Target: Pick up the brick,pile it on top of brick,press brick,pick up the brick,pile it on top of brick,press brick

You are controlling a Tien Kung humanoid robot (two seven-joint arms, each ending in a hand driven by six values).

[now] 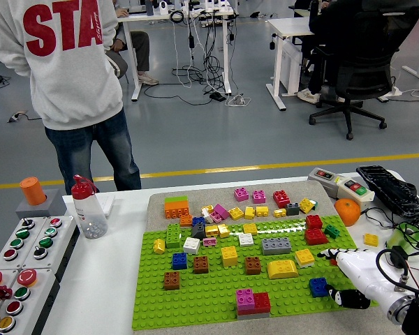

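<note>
1. The step in hand looks like the first pick-up; the right hand [349, 276] lies low over the near right corner of the green baseplate [216, 296], its white palm just right of a small blue brick [318, 287]; its dark fingertips [354, 299] sit just beside that brick, near side.

2. The hand holds nothing that I can see; the fingers seem loosely extended rather than wrapped round anything, and the blue brick sits on the plate apart from the palm; whether a fingertip touches it I cannot tell.

3. The likely target is that blue brick; a red brick [336, 253] peeks out at the hand's far side, mostly covered, so it could equally be the one meant.

4. The next move, as I judge it, calls for closing thumb and fingers on the brick's two sides and lifting it straight off the studs; then carrying it onto another brick, perhaps the yellow brick [304, 257] just beyond, and pressing down.

5. The left arm is out of view.

6. Hidden or cut off: the right forearm runs off the lower right corner; the thumb cannot be picked out; cables [394, 269] cross the wrist.

7. A person in a grey sweatshirt [63, 63] stands at the far left side, facing the table, hands not on the table.
</note>
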